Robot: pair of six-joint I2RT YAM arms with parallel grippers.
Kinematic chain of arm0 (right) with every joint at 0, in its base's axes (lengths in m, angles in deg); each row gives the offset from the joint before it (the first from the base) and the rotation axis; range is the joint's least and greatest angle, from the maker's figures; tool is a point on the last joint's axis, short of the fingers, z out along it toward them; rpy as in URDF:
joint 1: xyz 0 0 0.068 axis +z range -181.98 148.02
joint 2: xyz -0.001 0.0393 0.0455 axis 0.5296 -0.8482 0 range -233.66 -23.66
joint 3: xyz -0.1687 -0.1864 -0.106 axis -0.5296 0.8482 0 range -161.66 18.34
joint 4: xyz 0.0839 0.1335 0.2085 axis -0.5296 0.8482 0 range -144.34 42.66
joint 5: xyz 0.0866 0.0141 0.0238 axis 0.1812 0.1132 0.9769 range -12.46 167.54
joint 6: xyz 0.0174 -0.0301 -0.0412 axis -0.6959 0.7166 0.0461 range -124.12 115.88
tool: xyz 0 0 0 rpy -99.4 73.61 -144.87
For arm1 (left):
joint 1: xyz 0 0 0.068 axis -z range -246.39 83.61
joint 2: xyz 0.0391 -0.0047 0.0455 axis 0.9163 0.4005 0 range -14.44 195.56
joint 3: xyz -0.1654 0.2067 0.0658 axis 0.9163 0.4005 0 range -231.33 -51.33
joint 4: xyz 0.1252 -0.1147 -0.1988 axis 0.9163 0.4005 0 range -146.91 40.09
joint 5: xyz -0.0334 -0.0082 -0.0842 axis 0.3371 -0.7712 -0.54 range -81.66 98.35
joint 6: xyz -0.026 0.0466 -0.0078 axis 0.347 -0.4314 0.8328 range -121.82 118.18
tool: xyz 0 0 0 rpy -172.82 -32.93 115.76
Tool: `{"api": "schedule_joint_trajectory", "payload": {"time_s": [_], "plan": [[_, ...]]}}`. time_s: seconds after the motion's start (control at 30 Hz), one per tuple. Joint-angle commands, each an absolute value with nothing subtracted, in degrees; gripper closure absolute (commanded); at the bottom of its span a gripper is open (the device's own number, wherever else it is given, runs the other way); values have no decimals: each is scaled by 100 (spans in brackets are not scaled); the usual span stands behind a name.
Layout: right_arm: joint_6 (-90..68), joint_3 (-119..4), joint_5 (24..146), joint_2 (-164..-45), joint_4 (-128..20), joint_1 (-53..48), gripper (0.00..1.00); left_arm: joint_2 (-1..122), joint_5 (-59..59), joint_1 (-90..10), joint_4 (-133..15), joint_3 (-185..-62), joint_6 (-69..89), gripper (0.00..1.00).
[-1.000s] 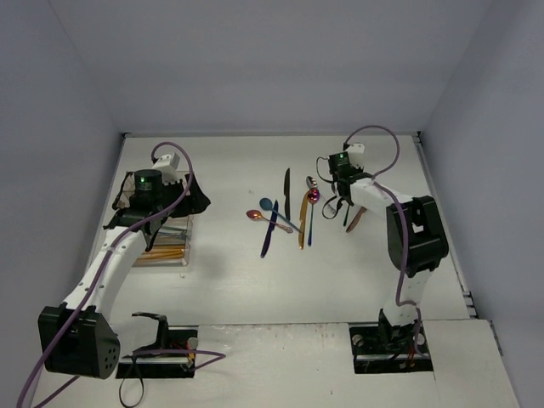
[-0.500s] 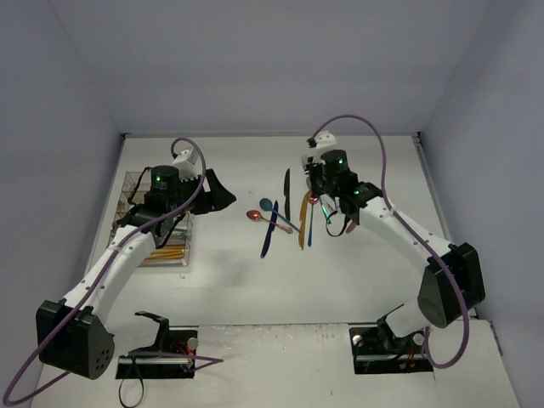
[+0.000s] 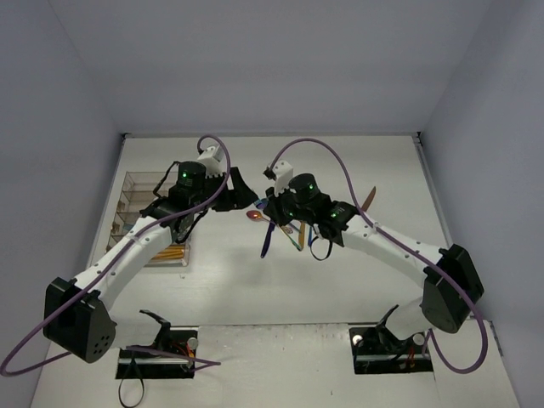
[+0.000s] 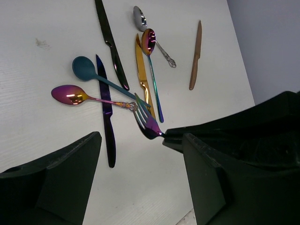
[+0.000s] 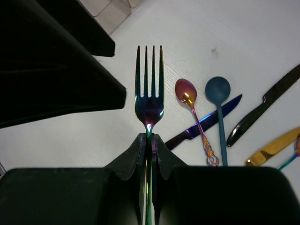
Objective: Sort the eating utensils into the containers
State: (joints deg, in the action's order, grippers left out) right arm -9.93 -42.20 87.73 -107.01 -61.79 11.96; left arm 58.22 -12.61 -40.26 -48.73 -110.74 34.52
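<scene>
My right gripper (image 5: 149, 137) is shut on the handle of an iridescent fork (image 5: 149, 93) and holds it above the table, tines pointing at my left gripper (image 3: 242, 194). The left gripper (image 4: 140, 154) is open and empty, its fingers either side of the fork (image 4: 146, 124) and just short of it. On the table lie a pink spoon (image 4: 70, 94), a teal spoon (image 4: 84, 68), a blue knife (image 4: 107, 112), a black knife (image 4: 111, 44), a gold knife (image 4: 142, 75), a silver spoon (image 4: 139, 18) and a copper knife (image 4: 196, 56). The clear tray (image 3: 136, 195) stands at the left.
The tray holds gold utensils (image 3: 166, 252) in its near compartment. The loose utensils lie in a cluster mid-table under both grippers (image 3: 270, 206). The copper knife (image 3: 367, 200) lies apart to the right. White walls close in the table at the back and both sides.
Both arms have swung in toward the middle. The left gripper came right from over the tray. The right gripper came left, and now holds the fork over the cluster.
</scene>
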Motion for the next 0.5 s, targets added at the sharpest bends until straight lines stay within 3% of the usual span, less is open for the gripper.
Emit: {"api": "schedule_joint_trajectory", "payload": {"time_s": [0.0,0.07,0.23,0.47], "plan": [[-1211,-4266,8862,-10705,-6933,1299,100,5797,-1057,-3968,-5406,-11138,3769,34],[-1237,-4275,8876,-10741,-6979,1346,100,5841,-1027,-3953,-5458,-11108,3831,37],[-1311,-4247,8868,-10796,-7080,1462,100,5890,-1038,-3894,-5595,-11064,3968,60],[-1353,-4229,8809,-10849,-7186,1522,100,5957,-1080,-3844,-5797,-10944,4117,81]]}}
